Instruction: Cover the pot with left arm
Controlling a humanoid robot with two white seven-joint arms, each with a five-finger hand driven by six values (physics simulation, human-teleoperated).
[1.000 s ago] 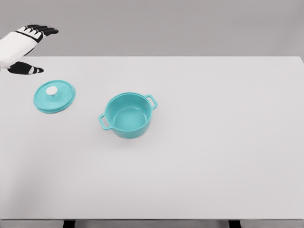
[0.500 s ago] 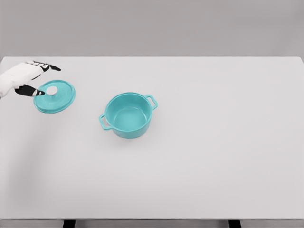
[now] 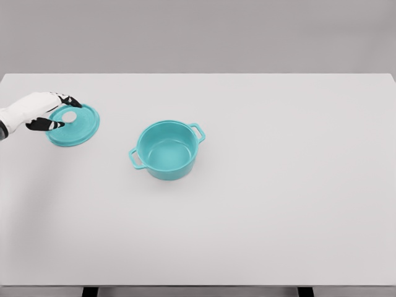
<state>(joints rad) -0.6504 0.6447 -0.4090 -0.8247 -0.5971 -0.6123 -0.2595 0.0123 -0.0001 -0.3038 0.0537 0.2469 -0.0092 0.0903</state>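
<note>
- Reaching in from the left edge, the left hand (image 3: pixel 48 111) sits at the lid (image 3: pixel 73 125), black fingertips (image 3: pixel 73 101) arched over the far side of the white knob (image 3: pixel 70 116) and the thumb on the near side.
- Grip status: fingers are bracketing the knob, but whether they have actually clamped on it I cannot tell from this view (the gap is too small to read).
- Lid position: it lies at the table's (image 3: pixel 278 216) left side, apparently flat though a slight tilt can't be ruled out, well apart from the pot (image 3: pixel 167 150).
- Looks: a round teal disc with a raised rim and a small pale knob at the centre, matching the pot's colour.
- Handling, as a guess: it looks rigid and smooth like enamelled cookware, so probably a bit heavy for its size and slick at the edge. The knob is the sensible hold, pinched between thumb and fingers; gripping the rim would likely slip.
- Pot: open, upright, empty, two loop handles set on a diagonal (one toward the near left, one toward the far right), standing left of the table's middle.
- Next call, I'd say: the lid needs to stay level on the carry so its rim seats inside the pot's mouth.
- Right arm: not in view.
</note>
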